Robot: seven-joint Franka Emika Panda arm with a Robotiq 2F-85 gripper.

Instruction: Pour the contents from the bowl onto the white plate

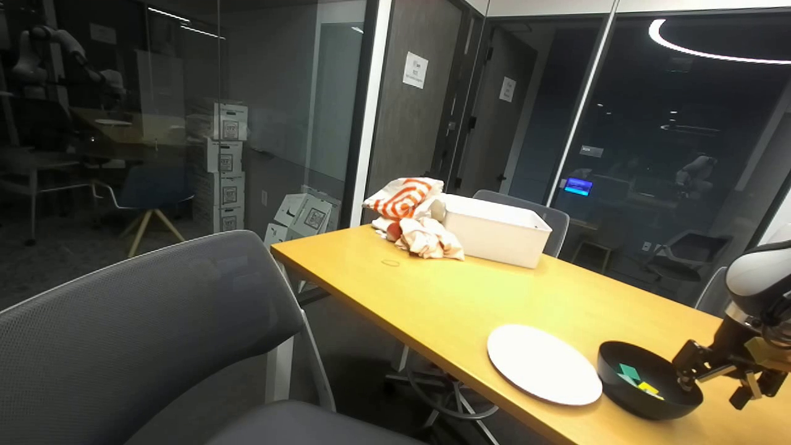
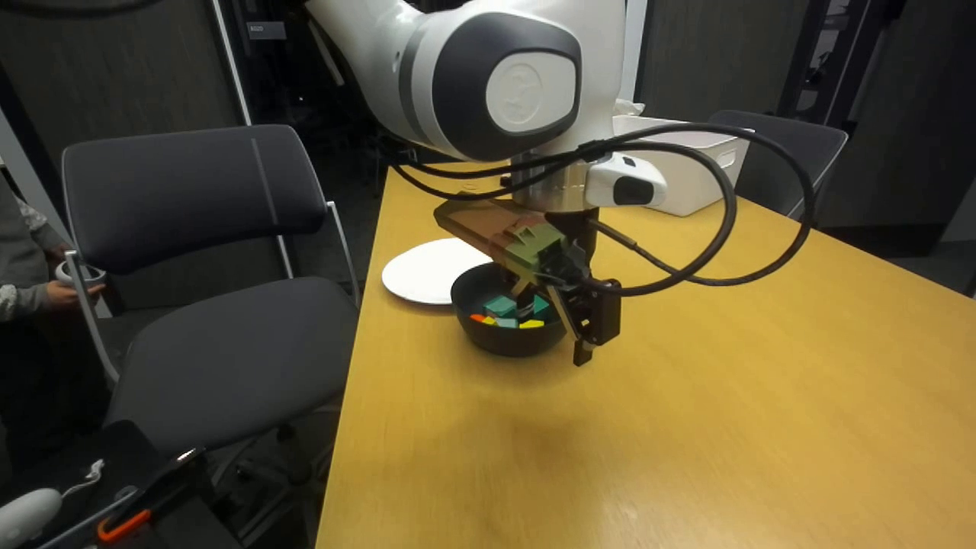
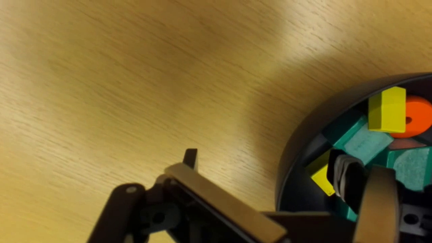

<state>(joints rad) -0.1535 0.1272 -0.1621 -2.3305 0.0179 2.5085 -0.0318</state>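
Observation:
The black bowl (image 1: 639, 405) stands upright on the table close beside the white plate (image 1: 537, 364). Both also show in an exterior view, bowl (image 2: 507, 343) and plate (image 2: 427, 273). The plate is flat and bare. The contents lie in the bowl: green blocks (image 3: 368, 143), yellow blocks (image 3: 388, 111) and an orange-red round piece (image 3: 418, 116). My gripper (image 3: 268, 163) is open and straddles the bowl's rim (image 3: 298, 138). One fingertip is inside the bowl over the blocks, the other outside above the table. The gripper also shows in both exterior views (image 1: 714, 389) (image 2: 555, 332).
A white rectangular box (image 1: 494, 228) and crumpled cloth bags (image 1: 408, 198) stand at the table's far end. The plate lies near the table's long edge, with a grey chair (image 2: 244, 366) beyond that edge. Black cables (image 2: 724, 221) loop from the arm.

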